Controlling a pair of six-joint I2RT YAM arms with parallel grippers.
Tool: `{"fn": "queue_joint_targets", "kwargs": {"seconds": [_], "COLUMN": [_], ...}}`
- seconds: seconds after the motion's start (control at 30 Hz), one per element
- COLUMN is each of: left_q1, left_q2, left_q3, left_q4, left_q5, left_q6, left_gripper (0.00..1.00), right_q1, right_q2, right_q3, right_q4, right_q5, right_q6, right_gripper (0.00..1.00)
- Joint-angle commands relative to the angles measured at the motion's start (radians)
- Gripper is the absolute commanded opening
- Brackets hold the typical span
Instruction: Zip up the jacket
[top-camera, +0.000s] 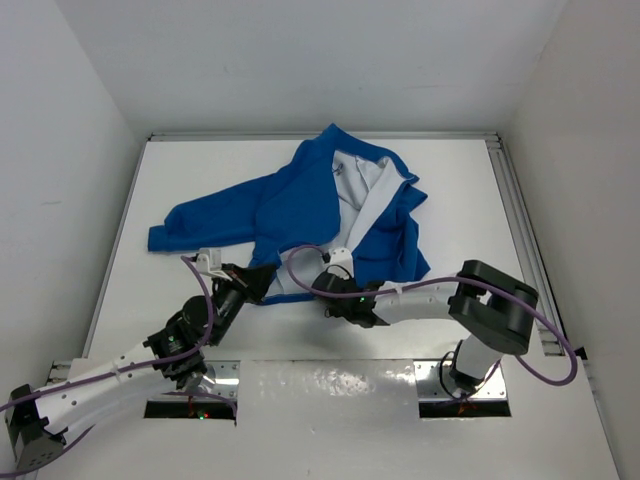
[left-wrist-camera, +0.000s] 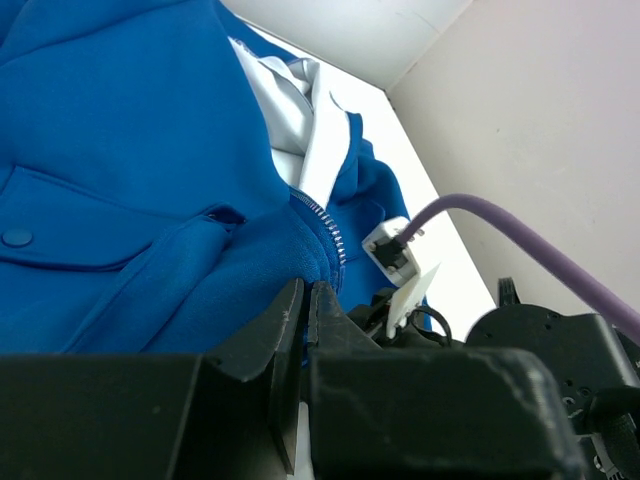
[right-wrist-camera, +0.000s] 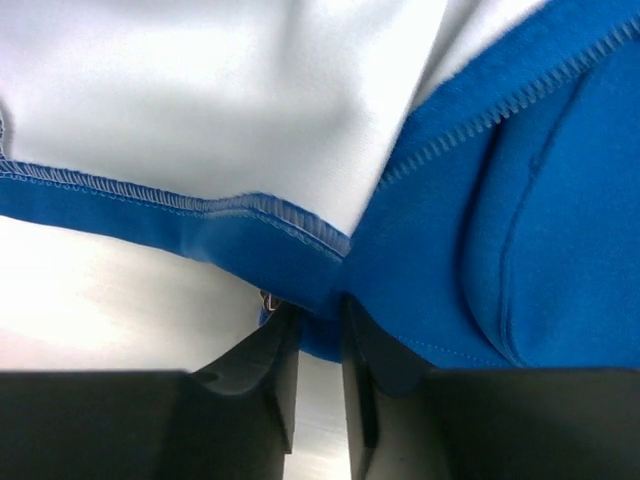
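on the table (top-camera: 460, 190), raised left claw (left-wrist-camera: 303, 292) and low-reaching right claw (right-wrist-camera: 312, 312) pinch the jacket (top-camera: 290, 205).

Wht table (top-camera: 460, 220), wht walls (top-camera: 300, 60)

- Bright, even light came from above; shadows were soft.
- Glare smeared the metal plate (top-camera: 330, 385) at the near edge.
- Right wrist: fingers (right-wrist-camera: 262, 385) were dark and blurred, jacket (right-wrist-camera: 520, 250) crisp, table (right-wrist-camera: 90, 295) blown white.
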Motion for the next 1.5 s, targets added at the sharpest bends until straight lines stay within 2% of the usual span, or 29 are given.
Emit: {"fn": "queue_joint_targets", "kwargs": {"seconds": [0.0,0.1,0.27,0.37,0.57,0.73,0.87,1.0,1.1,1.23,1.47], "left_q1": [0.003,0.003,0.003,0.003,0.003,0.003,0.003,0.003,0.003,0.003,0.001], "left_q2": [-0.008,-0.008,0.006,0.005,0.096,0.184,0.225,0.261,0.348,0.417,0.495], "left_q3": [0.011,0.017,0.019,0.003,0.019,0.101,0.149,0.186,0.236,0.261,0.273], "left_q4": [0.035,0.029,0.031,0.061,0.124,0.101,0.089,0.098,0.081,0.086,0.113], "left_q5": [-0.007,-0.001,-0.001,0.011,0.105,0.166,0.188,0.205,0.228,0.234,0.219], "left_q6": [0.008,0.005,0.000,0.000,-0.009,-0.013,-0.021,-0.062,-0.091,-0.121,-0.124], "left_gripper": [0.00,0.00,0.00,0.00,0.00,0.00,0.00,0.00,0.00,0.00,0.00], "right_q1": [-0.001,-0.002,-0.001,0.001,0.001,0.002,0.002,0.002,0.002,0.002,0.004], "right_q2": [-0.027,-0.073,-0.159,-0.243,-0.499,-0.627,-0.667,-0.636,-0.598,-0.577,-0.567], "right_q3": [-0.079,-0.136,-0.173,-0.216,-0.397,-0.505,-0.565,-0.628,-0.653,-0.644,-0.587], "right_q4": [-0.014,-0.011,-0.046,-0.007,0.419,0.713,0.964,1.185,1.322,1.353,1.278], "right_q5": [-0.039,-0.037,-0.013,-0.011,-0.022,-0.035,-0.037,-0.020,-0.020,-0.031,-0.017], "right_q6": [0.060,0.080,0.079,0.068,-0.013,-0.137,-0.202,-0.223,-0.213,-0.207,-0.231], "right_gripper": [0.20,0.10,0.00,0.00,0.00,0.00,0.00,0.00,0.00,0.00,0.00]}}
